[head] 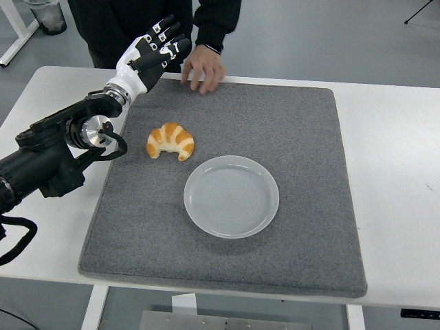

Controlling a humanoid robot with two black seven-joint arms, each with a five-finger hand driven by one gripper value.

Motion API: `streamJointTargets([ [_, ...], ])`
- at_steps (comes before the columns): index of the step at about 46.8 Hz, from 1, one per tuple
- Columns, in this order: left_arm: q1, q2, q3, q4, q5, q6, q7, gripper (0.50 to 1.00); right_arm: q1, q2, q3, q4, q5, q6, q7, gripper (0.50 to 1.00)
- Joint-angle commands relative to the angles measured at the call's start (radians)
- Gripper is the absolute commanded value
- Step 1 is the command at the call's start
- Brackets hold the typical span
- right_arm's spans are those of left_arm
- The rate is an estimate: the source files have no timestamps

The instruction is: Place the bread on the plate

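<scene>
One light, flaky croissant [170,141] (easily crushed) is best cupped mid-body; the left hand [157,51] is spread, empty.

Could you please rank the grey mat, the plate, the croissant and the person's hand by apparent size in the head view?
1. Grey mat, by far the largest.
2. Plate.
3. Croissant and person's hand: these look about alike, and the hand lies farther from the camera, so I leave them unranked.

white table [392,137], grey floor [330,34] — bin [47,15]
</scene>
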Motion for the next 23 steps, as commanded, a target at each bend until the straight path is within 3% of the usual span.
streamJointTargets([
  [1,0.004,-0.003,0.003,0.0,0.002,0.0,0.0,0.99,0.0,0.0,0.0,0.0,0.001,0.0,0.0,0.952],
  [23,0.001,-0.038,0.015,0.007,0.0,0.008,0.0,0.99,0.0,0.0,0.0,0.0,0.001,0.0,0.0,0.952],
])
